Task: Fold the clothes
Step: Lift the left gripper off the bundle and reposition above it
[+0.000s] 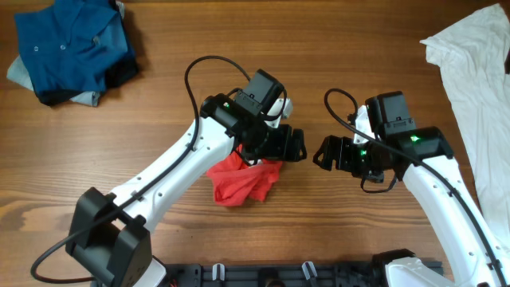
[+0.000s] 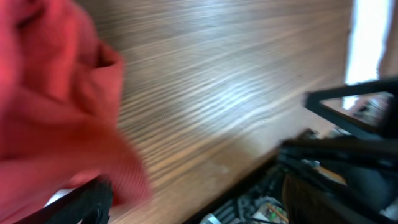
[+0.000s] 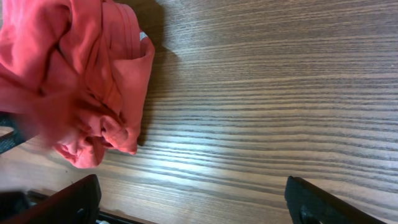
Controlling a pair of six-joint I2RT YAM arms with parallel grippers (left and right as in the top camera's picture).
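The red T-shirt lies crumpled in a heap on the wooden table, partly under my left arm. My left gripper is just right of and above the heap. In the left wrist view its jaws are spread wide, and blurred red cloth fills the left side next to one finger. My right gripper faces the left one from the right, open and empty. In the right wrist view its fingers are wide apart over bare wood, with the shirt at the upper left. Lettering is hidden, but the white label is partly visible.
A pile of dark blue garments lies at the far left corner. A large white garment is spread along the right edge. The table's front edge with black fittings is close below the grippers.
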